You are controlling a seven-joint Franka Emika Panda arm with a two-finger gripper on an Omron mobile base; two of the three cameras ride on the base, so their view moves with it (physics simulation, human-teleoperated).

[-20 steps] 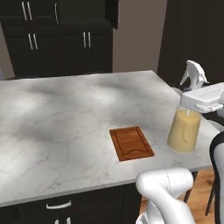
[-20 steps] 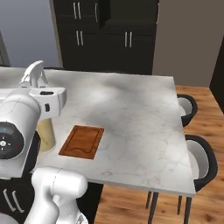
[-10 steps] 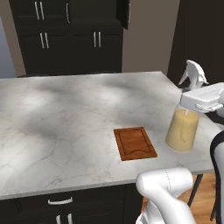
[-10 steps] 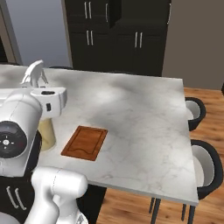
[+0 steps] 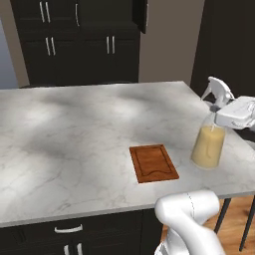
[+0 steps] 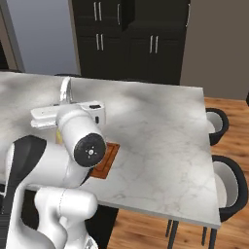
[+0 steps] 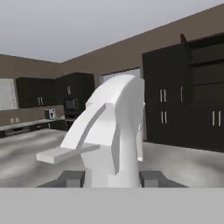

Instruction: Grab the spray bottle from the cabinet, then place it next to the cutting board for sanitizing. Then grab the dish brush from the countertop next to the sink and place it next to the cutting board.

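Observation:
My gripper (image 5: 216, 119) is shut on the neck of the spray bottle (image 5: 208, 148), a clear bottle of pale yellow liquid with a whitish trigger head. The bottle is held upright in the air, not yet set down beside the reddish-brown cutting board (image 5: 153, 163). Its base does not touch the slab. From the right, my arm hides most of the spray bottle (image 6: 64, 90) and part of the cutting board (image 6: 109, 156). In the hand view the sprayer head (image 7: 111, 131) rises between my fingertips (image 7: 72, 178). The dark cabinet (image 5: 74, 40) stands beyond the island. The dish brush and sink are out of view.
The white-marbled island slab (image 5: 69, 129) stretches left of the board. Two dark chairs (image 6: 216, 124) (image 6: 232, 187) stand at its right side over a wooden floor. One upper cabinet door (image 5: 142, 15) hangs open.
The whole picture has shifted, so the base has moved: the cabinets slide across the background. The bottle stays in my gripper, which has moved it forward, closer to the board.

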